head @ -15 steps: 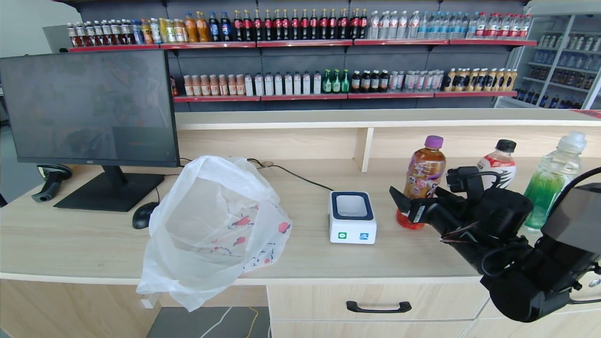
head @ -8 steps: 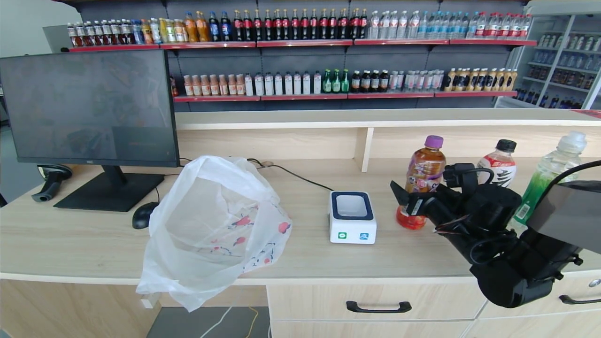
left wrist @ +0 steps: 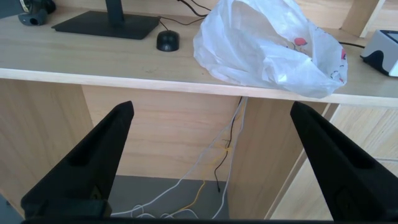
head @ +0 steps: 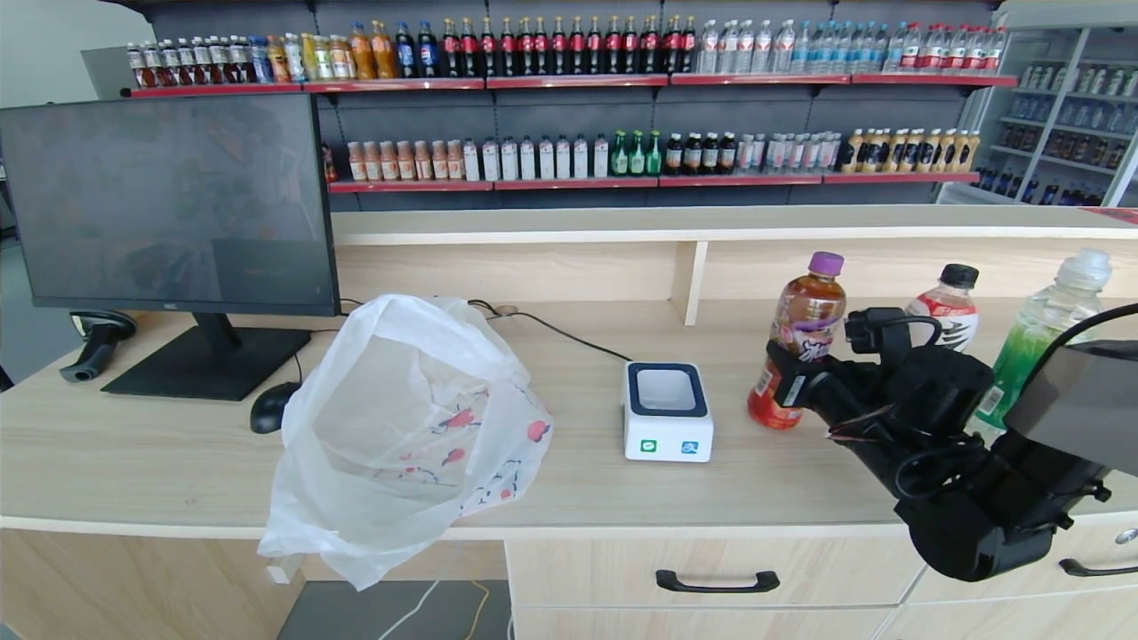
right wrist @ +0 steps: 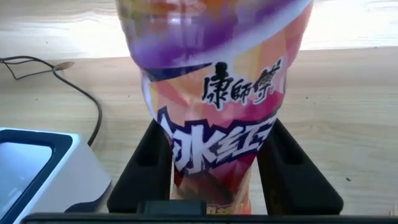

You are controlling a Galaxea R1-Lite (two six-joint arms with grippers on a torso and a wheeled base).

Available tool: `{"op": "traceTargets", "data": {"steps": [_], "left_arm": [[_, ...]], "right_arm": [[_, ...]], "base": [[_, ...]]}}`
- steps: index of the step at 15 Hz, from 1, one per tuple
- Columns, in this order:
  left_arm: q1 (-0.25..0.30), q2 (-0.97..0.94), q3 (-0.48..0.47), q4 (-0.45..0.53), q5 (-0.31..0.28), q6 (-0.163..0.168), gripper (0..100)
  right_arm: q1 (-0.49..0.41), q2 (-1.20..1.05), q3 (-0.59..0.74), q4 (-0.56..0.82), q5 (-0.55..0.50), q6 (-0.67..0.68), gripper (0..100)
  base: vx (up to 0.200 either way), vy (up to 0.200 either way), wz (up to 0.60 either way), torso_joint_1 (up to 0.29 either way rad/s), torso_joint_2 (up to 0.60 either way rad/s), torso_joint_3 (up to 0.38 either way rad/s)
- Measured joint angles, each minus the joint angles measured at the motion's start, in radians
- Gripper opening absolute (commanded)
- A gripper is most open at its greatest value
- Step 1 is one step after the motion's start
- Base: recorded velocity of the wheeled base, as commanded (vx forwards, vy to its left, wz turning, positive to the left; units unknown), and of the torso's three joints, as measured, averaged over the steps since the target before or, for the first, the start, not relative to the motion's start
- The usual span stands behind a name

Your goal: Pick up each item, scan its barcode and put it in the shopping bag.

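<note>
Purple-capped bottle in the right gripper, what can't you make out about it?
- Barcode: head view, too small to find on the purple-capped bottle; right wrist view, the facing side shows none.
- Cap: right wrist view, cut off by the picture's edge.
- Base: right wrist view, hidden by the right gripper; head view, contact with the counter unclear.

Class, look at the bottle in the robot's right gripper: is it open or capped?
Capped. The bottle held in the right gripper has its purple cap seated on the neck, seen from the head view.
</note>
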Motion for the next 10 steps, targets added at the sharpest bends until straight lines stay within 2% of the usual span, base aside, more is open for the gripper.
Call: {"op": "traceTargets", "data": {"steps": [10], "left_arm": [[0.0, 0.0, 0.0, 0.0, 0.0, 0.0, 100]], "right_arm": [[-0.023, -0.092, 0.016, -0.006, 0.0, 0.008, 0]], "base": [[0.0, 0.0, 0.0, 0.0, 0.0, 0.0]]}}
